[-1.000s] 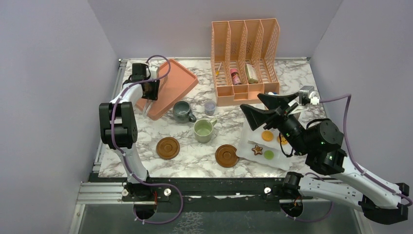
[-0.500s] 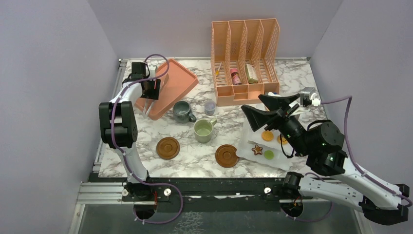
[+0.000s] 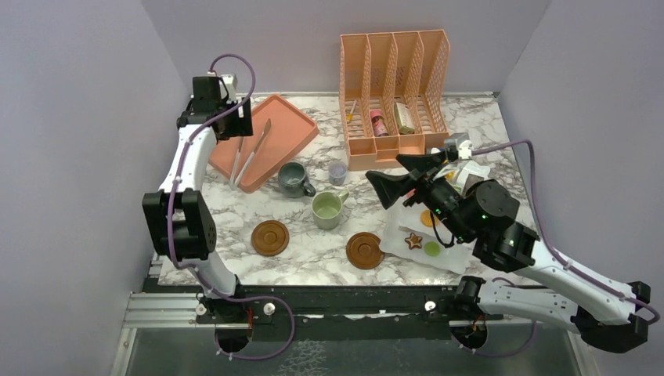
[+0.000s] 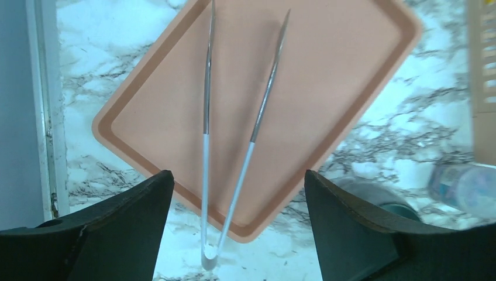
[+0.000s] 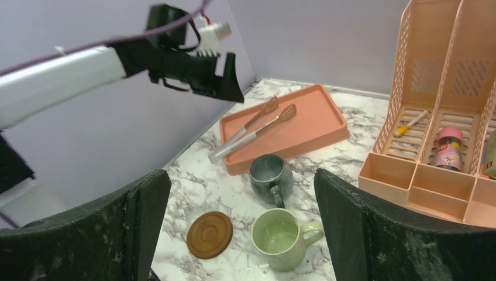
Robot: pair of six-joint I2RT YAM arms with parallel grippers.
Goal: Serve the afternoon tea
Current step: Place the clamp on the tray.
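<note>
- Your left gripper (image 4: 238, 175) hung wide, empty, over tongs (image 4: 206, 117) on the tray (image 4: 327, 76), upper left.
- Your right gripper (image 5: 241, 175) gaped empty, centre right.
- Grey-blue mug (image 3: 293, 178) and green mug (image 3: 326, 208) stood mid-frame, off the coasters (image 3: 270, 237).

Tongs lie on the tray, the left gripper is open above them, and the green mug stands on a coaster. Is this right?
One thing is wrong: the green mug stands on the bare table, apart from both coasters; the top view shows it. The tongs do lie on the tray, and the left gripper is open above them.
</note>
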